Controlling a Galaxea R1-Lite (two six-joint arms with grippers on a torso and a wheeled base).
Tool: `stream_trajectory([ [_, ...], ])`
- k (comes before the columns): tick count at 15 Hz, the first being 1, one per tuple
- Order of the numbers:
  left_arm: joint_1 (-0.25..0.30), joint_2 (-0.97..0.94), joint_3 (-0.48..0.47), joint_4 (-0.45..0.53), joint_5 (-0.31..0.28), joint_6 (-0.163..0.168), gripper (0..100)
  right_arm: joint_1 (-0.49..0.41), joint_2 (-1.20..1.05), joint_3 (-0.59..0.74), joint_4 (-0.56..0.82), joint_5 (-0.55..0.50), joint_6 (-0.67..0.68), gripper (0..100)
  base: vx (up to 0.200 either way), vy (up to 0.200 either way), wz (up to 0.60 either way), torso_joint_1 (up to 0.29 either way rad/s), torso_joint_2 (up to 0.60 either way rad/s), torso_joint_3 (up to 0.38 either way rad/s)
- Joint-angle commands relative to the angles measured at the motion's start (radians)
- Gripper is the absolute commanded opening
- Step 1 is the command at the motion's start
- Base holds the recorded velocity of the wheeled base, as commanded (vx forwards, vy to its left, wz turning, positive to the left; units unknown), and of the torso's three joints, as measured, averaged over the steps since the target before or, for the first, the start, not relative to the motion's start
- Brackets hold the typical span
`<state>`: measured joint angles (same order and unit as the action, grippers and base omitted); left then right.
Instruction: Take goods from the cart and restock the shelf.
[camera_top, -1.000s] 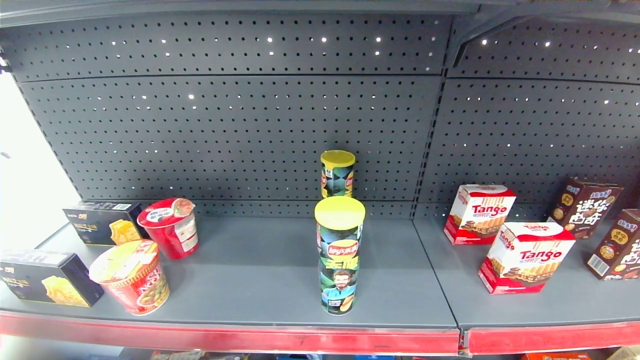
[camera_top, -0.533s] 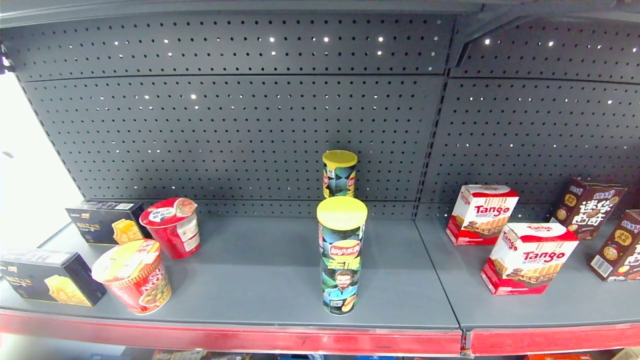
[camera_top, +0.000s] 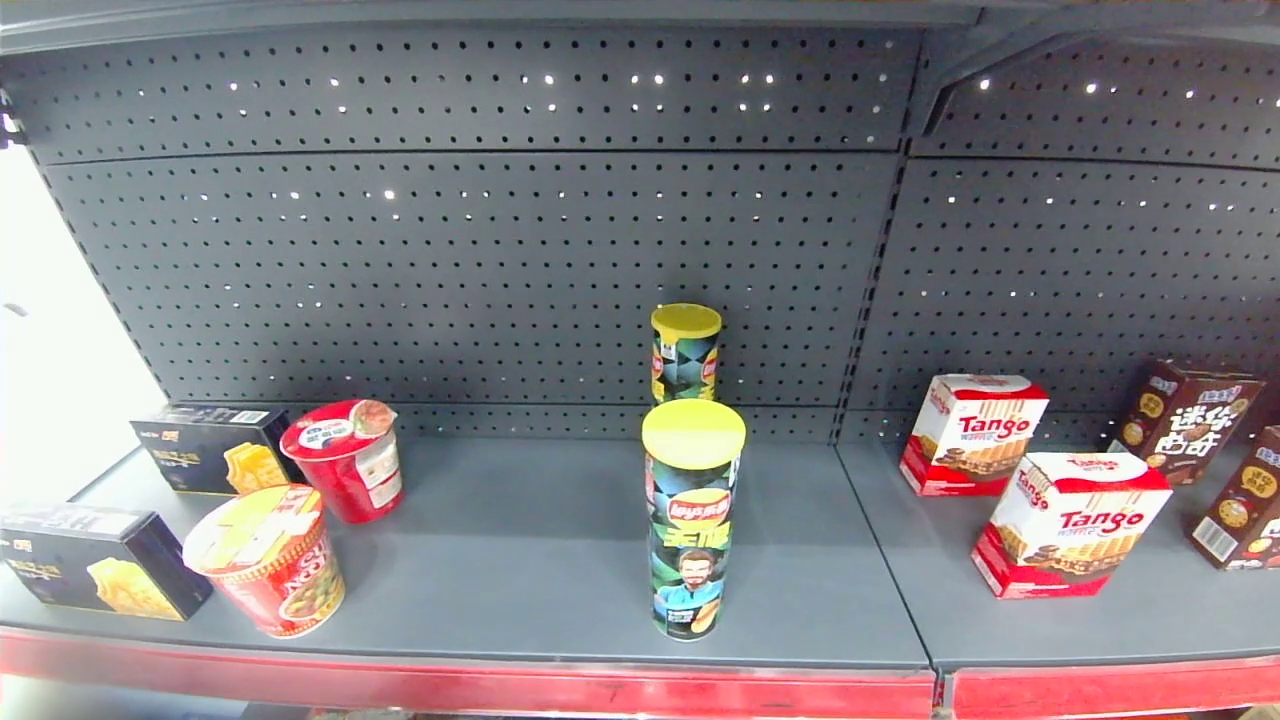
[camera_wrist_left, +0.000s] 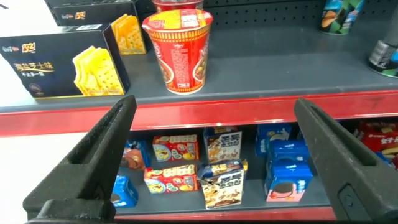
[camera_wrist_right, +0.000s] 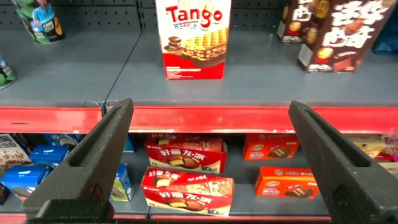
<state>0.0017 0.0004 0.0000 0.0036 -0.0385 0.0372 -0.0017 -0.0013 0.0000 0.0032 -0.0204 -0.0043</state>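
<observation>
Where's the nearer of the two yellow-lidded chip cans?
The nearer can stands upright mid-shelf in the head view, by the red front edge, in front of the second can.

The shelf (camera_top: 520, 560) is a grey metal board with a red front strip and a dark perforated back panel. Near its middle two tall chip cans with yellow lids stand upright, one behind the other: the front can (camera_top: 693, 540) is close to the edge and the rear can (camera_top: 685, 355) is against the panel. On the left stand a front noodle cup (camera_top: 268, 560) and a rear noodle cup (camera_top: 345, 460), both red. Just outside them are a front cracker box (camera_top: 100, 562) and a rear cracker box (camera_top: 212, 450), both dark. On the right section a front wafer box (camera_top: 1072, 525) and a rear wafer box (camera_top: 972, 435), red and white, stand slightly turned. Two brown biscuit boxes (camera_top: 1187, 420) are at the far right.
</observation>
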Motion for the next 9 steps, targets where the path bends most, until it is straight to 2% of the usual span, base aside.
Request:
stream_trajectory([
  [1, 0.001, 0.0, 0.0, -0.001, -0.001, 0.001, 100, 0.002, 0.001, 0.0, 0.0, -0.001, 0.0, 100, 0.0, 0.0, 0.0, 0.0, 0.0, 0.0],
  [4, 0.001, 0.0, 0.0, -0.001, -0.003, 0.004, 100, 0.0, 0.001, -0.002, 0.0, 0.002, 0.0, 100, 0.0, 0.2, 0.0, -0.004, 0.0, 0.004],
  [9, 0.001, 0.0, 0.0, -0.002, -0.003, 0.003, 100, 0.0, 0.001, -0.002, 0.0, 0.002, 0.0, 100, 0.0, 0.0, 0.0, 0.0, 0.0, 0.0],
])
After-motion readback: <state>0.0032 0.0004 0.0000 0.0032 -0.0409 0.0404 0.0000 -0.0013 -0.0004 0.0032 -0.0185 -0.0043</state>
